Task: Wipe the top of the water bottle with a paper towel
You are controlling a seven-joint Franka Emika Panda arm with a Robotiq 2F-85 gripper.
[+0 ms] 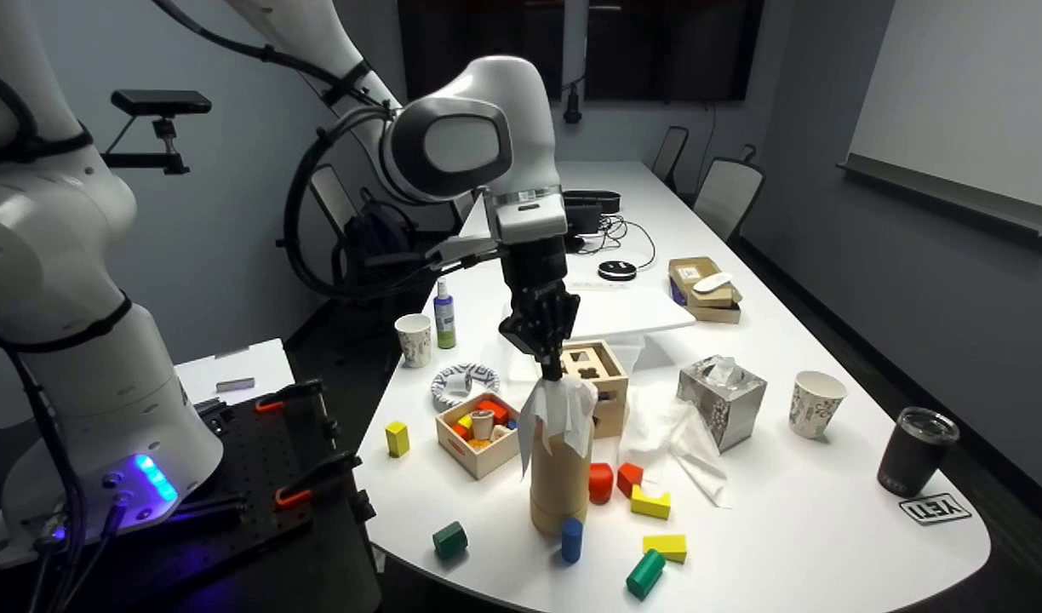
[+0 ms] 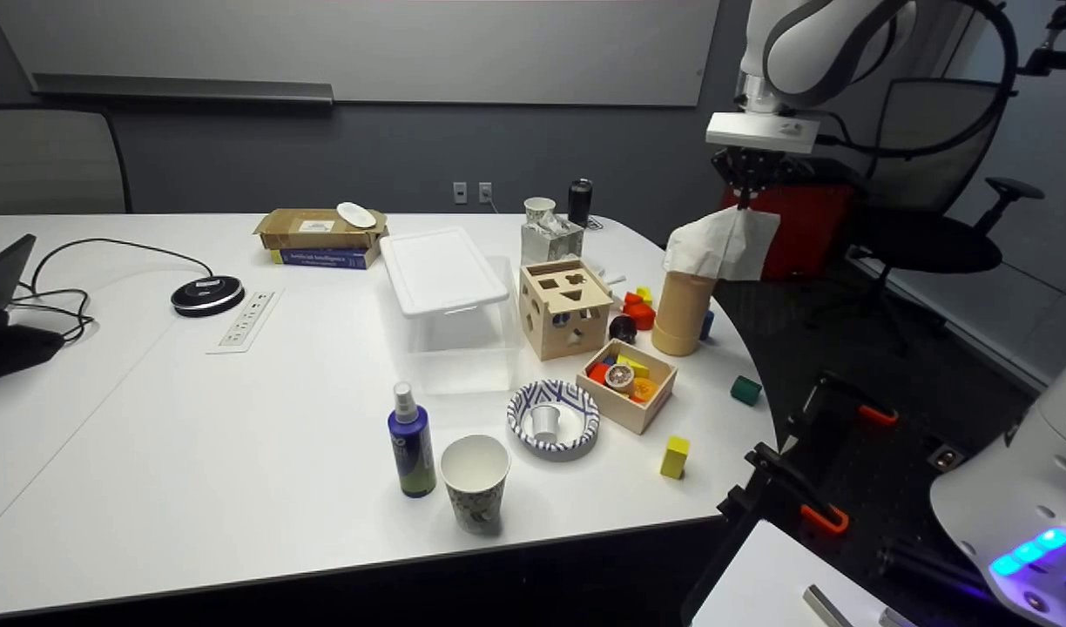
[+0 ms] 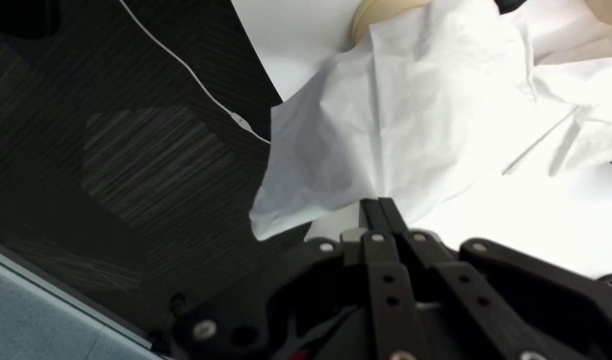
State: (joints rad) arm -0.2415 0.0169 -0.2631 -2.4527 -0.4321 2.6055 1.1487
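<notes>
The tan-brown water bottle point(image 1: 559, 489) stands upright near the table's end; it also shows in an exterior view point(image 2: 681, 315). A white paper towel point(image 1: 565, 407) drapes over its top and hides it; the towel also shows in an exterior view point(image 2: 705, 244). My gripper point(image 1: 552, 368) is above the bottle top, fingers down, fingertips together on the towel; it also shows in an exterior view point(image 2: 744, 200). In the wrist view the towel point(image 3: 416, 115) spreads out from the closed fingertips point(image 3: 378, 201) and covers most of the bottle point(image 3: 386, 14).
A wooden shape box point(image 2: 568, 309) and a block tray point(image 1: 478, 460) stand close to the bottle. A blue block point(image 1: 572, 541), red blocks point(image 1: 600, 483) and a green block point(image 1: 450, 541) lie around it. A tissue box point(image 1: 724, 404) and loose tissue point(image 1: 687, 438) are nearby.
</notes>
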